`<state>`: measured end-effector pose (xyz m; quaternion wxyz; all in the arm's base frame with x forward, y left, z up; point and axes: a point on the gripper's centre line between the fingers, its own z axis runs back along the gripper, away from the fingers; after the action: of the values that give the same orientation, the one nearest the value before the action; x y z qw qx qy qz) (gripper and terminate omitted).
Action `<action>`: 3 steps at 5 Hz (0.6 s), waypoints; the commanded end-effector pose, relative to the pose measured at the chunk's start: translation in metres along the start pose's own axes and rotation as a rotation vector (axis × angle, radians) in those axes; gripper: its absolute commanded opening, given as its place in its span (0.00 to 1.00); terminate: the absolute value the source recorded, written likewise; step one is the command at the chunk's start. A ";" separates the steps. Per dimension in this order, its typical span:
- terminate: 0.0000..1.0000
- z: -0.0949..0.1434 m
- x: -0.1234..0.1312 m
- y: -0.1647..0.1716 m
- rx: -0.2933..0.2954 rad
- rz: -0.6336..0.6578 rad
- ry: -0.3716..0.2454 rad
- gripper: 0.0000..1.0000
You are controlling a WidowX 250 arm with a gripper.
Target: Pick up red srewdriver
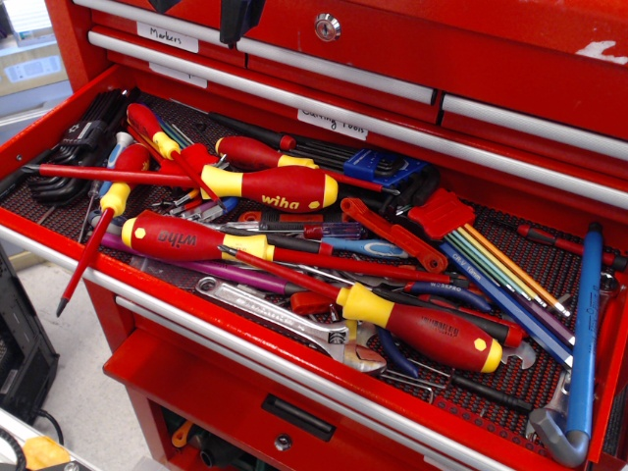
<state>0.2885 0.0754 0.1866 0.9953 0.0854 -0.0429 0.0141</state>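
As the drawer stands pulled out, setting: red tool chest (510, 59), open drawer (245, 339) heaped with hand tools on a black mesh liner.
Gripper: dark piece (241, 22) at the top edge of the view, above the drawer's back left; cropped, so the finger gap cannot be told. It holds nothing visible.
Red srewdriver: (115, 199) at the drawer's left end, slim, short red handle, yellow collar. Its thin red shaft slants down-left, with the tip past the drawer's front rail.
Crossing: long shaft of a fat wiha screwdriver (88, 173) lies across its handle; which one is on top cannot be told.
Neighbours: fat wiha screwdriver (182, 237) just right of the collar; second wiha screwdriver (280, 186) behind it.
Left of it: black hex keys (74, 152).
Front centre: adjustable wrench (294, 329).
Right side: coloured hex key set (491, 260) and blue-handled tool (584, 334), well apart from the target.
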 end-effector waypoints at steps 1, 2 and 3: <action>0.00 0.000 0.000 0.000 0.000 0.000 0.000 1.00; 0.00 -0.016 0.013 0.021 0.081 0.165 -0.003 1.00; 0.00 -0.033 0.024 0.039 0.166 0.262 -0.096 1.00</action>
<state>0.3190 0.1222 0.1490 0.9686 0.1641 -0.0956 0.1608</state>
